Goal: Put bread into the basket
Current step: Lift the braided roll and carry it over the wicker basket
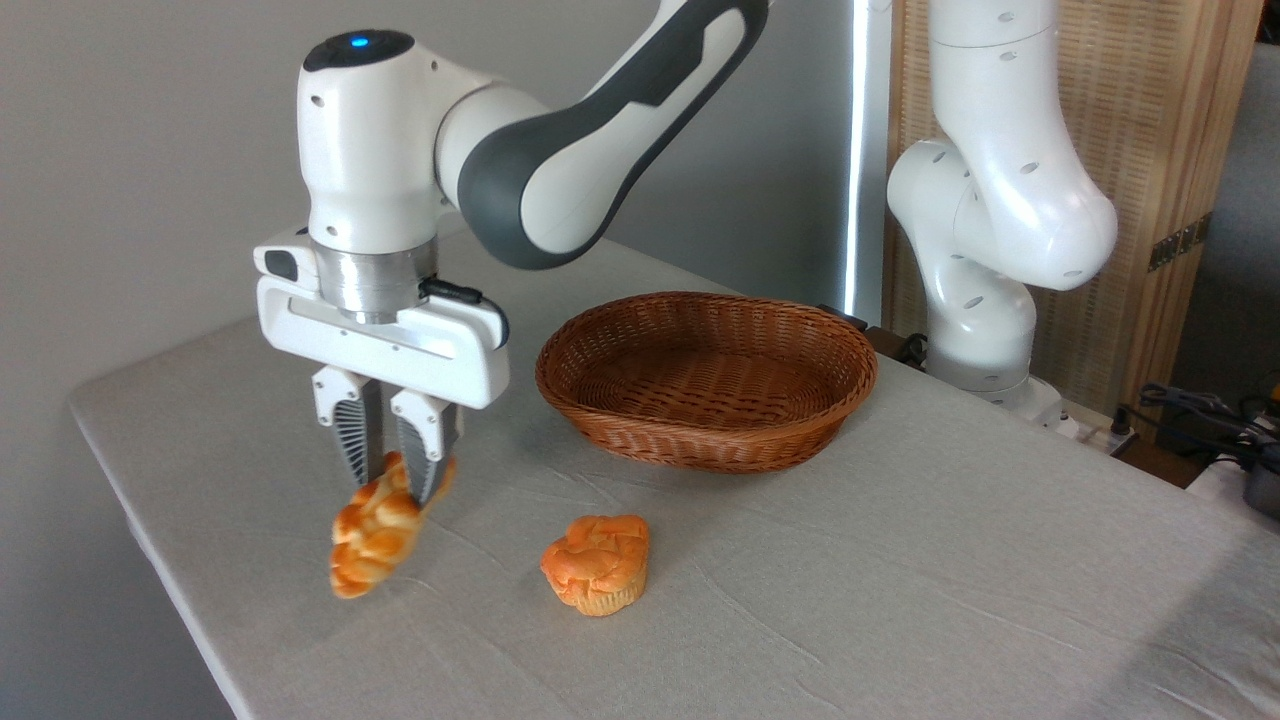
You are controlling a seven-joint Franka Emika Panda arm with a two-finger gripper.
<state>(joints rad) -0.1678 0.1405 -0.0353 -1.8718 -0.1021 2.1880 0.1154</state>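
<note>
Open table (900, 560) betw gripper (395, 480) w/ loaf (375, 535) and basket (706, 378); only bun (596, 563) low, nearer the front edge. Basket interior bare, rim low. Arm base (985, 330) just right of basket, elbow overhead. Wide bare cloth front right

Panda arm (600, 120) enters from the base at right, link sweeps across the top of frame and bends down at the wrist on the left. Wrist housing vertical, blue status light lit on top. Silver flange under it, white hand body mounted crosswise, slightly tilted, lower on the right end. Cable plugged into the flange's right side. Gripper (395, 480) pointing straight down, two ribbed dark fingers (358, 440) drawn close together, narrow gap, pinching the upper end of the bread (375, 535). Loaf hangs below the fingertips, angled down-left, looks clear of the table. Base column upright at the table's far right edge.
</note>
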